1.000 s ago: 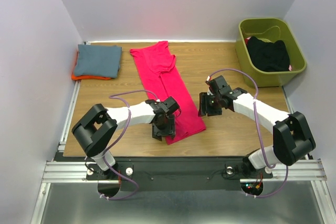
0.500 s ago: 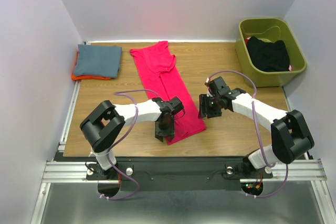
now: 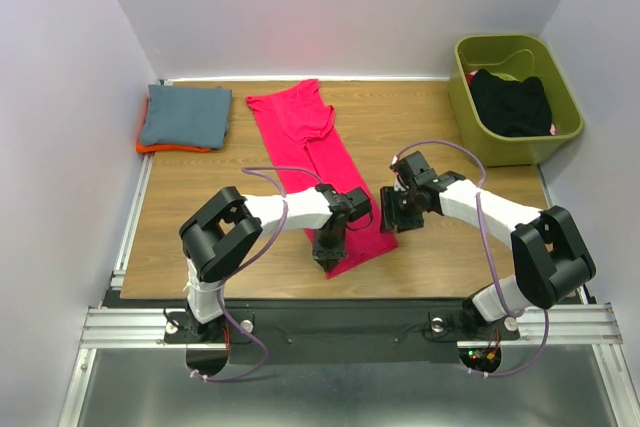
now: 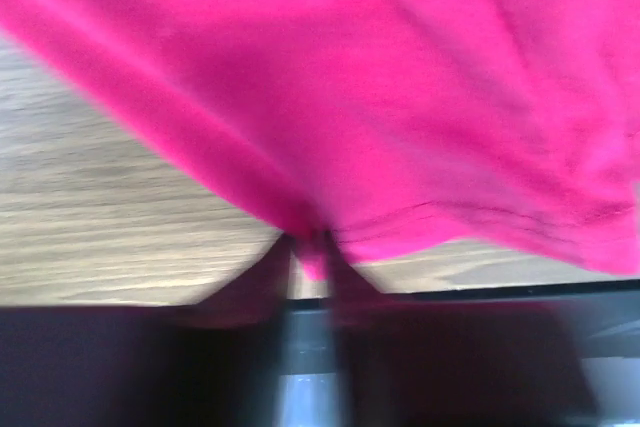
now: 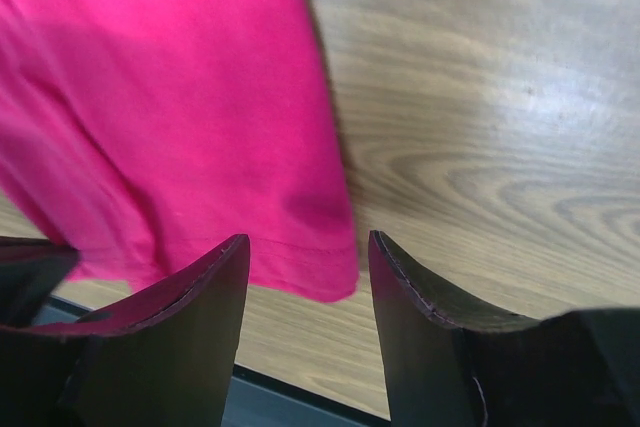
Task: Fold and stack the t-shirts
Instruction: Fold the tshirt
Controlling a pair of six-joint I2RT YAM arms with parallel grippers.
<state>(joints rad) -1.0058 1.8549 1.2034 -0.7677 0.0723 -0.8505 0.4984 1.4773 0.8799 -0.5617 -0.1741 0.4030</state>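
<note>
A magenta-pink t-shirt lies folded into a long strip down the middle of the table. My left gripper is at its near left corner. In the left wrist view the fingers stand almost together with a tuck of pink hem pinched between them. My right gripper is at the near right corner, open. Its fingers straddle the hem corner, which lies flat on the wood. A folded slate-blue t-shirt rests on an orange t-shirt at the back left. A black garment lies in the bin.
The olive-green bin stands at the back right corner. White walls enclose the table on three sides. The table's near edge runs just below both grippers, with the metal rail in front of it.
My left gripper slid right to the pink shirt's near corner and its fingers closed on the hem. My right gripper eased slightly towards the shirt's right corner, still open.
</note>
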